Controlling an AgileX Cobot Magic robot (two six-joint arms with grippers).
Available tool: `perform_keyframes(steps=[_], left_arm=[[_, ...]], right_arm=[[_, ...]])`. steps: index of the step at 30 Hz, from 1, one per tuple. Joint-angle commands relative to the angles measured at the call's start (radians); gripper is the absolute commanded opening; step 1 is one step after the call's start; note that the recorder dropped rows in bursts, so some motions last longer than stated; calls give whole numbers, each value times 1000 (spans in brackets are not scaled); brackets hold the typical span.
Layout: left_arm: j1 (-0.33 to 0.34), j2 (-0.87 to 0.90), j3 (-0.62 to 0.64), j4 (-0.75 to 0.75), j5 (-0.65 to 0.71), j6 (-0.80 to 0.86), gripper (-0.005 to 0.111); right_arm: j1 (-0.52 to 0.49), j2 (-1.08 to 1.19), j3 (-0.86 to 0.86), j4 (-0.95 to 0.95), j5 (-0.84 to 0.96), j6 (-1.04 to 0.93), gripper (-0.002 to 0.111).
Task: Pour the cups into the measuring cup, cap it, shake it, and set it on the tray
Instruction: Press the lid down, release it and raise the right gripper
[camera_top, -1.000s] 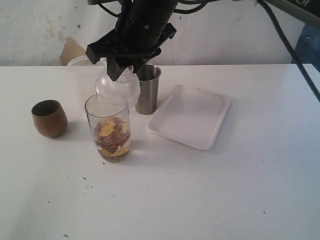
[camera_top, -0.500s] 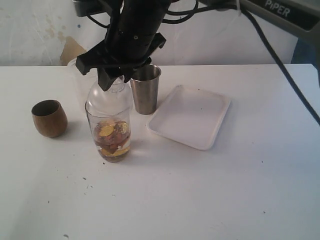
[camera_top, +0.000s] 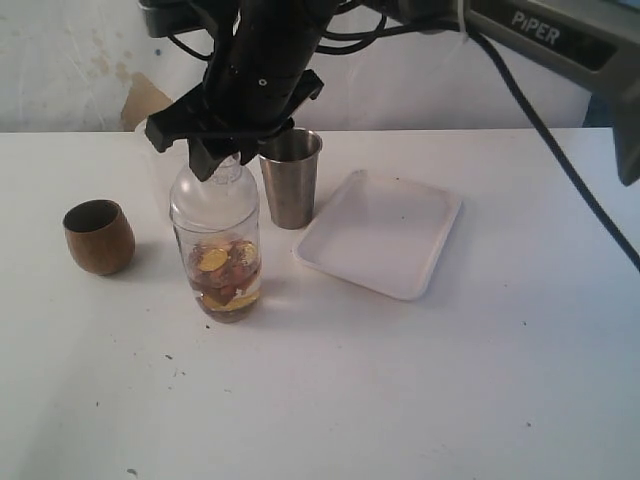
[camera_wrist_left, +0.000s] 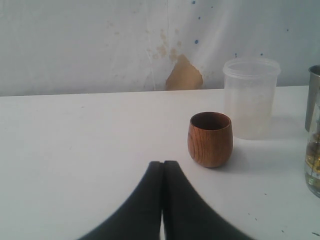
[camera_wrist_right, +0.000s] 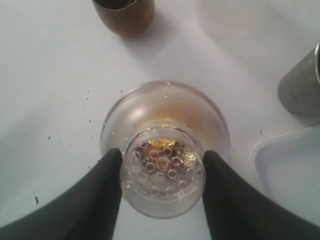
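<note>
Nearest to us, the measuring cup (camera_top: 227, 275) is standing upright on the desk (camera_top: 400, 400), its long axis running vertical and its mouth pointing up, with gold and brown pieces (camera_top: 226, 275) lying in its bottom. A clear domed cap (camera_top: 212, 200) is sitting on that mouth, and we are gripping its perforated neck from above with our right tool (camera_wrist_right: 161, 172), one finger on each side. Our left tool (camera_wrist_left: 162, 200) is hanging low over the desk, fingers pressed together on nothing, facing the wooden cup (camera_top: 98, 237). That cup is standing upright, left of the measuring cup and apart from it. To the right the tray (camera_top: 380, 232) is lying flat. Farther back the steel tumbler (camera_top: 292, 180) is standing mouth up beside the tray's corner, and the frosted cup (camera_wrist_left: 250, 97) is standing near the desk's far edge. The white desk is showing dark specks. Behind it a pale, stained wall (camera_top: 60, 60) with a brown patch (camera_wrist_left: 184, 75) is closing off the room.
</note>
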Motion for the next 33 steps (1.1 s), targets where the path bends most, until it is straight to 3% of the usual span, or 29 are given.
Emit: perform_keyframes(steps=[1,4,9,13,26,29,33], left_arm=[[0,-5,5,0,-13,0,0],[0,-5,5,0,-13,0,0],[0,-5,5,0,-13,0,0],[0,-5,5,0,-13,0,0],[0,-5,5,0,-13,0,0],[0,-5,5,0,-13,0,0],[0,-5,5,0,-13,0,0]], right_arm=[[-2,13,-4,-9,24,-25,2],[-2,13,-4,-9,24,-27,15],[-2,13,-4,-9,13,-27,49],[-2,11,-4,-9,-3,-37,62],[-2,-62,-4,-12,-69,-79,62],[-2,-98,-4,-12,-67,-84,53],[7,-145,-4,-9,-28,-85,21]])
